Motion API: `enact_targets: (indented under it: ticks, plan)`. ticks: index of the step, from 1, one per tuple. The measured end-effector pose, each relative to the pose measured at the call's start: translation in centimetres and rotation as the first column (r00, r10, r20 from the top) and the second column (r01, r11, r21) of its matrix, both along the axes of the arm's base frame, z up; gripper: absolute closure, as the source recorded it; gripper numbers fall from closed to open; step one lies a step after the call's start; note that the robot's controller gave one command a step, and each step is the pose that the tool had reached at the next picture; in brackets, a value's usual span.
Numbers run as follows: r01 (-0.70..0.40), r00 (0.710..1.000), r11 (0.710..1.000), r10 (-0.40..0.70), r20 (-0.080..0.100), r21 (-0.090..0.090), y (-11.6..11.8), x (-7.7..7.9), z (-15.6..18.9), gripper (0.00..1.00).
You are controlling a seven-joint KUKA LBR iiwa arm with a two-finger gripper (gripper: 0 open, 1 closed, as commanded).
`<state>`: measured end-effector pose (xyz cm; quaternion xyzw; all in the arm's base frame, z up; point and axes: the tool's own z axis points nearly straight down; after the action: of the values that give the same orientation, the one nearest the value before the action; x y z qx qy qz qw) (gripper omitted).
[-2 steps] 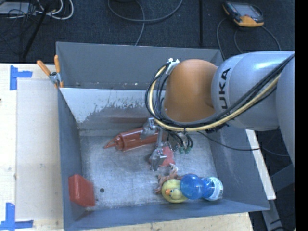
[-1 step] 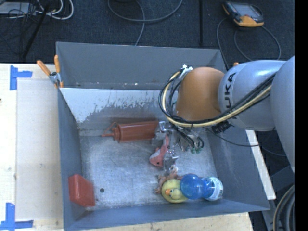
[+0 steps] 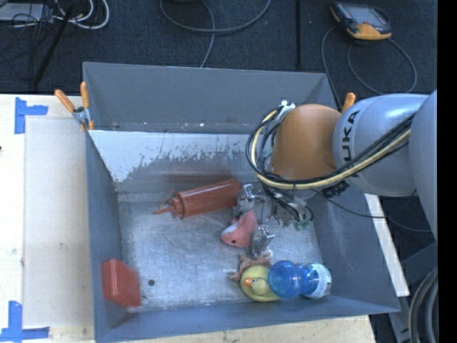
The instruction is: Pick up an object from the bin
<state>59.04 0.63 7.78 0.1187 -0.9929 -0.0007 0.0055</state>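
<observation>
My gripper (image 3: 262,219) hangs below the arm's orange cover, right of the bin's middle. Touching its left side is a small pink toy (image 3: 240,233) lying on the bin floor; whether it is gripped is unclear. A reddish-brown squeeze bottle (image 3: 203,199) lies on its side just left of the gripper, nozzle pointing left. Below the gripper a yellow rubber duck (image 3: 257,284) rests against a blue plastic bottle (image 3: 296,279) at the front wall.
A red block (image 3: 120,283) stands in the front left corner. The bin's sloping walls close in on all sides. Bare floor stretches between the red block and the pink toy.
</observation>
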Motion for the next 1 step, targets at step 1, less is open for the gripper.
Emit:
enact_targets:
  ticks: [1]
  plan:
    - [-0.016, 1.000, 1.000, 0.016, 0.009, 0.001, -1.53, -0.08, 1.43, 0.00]
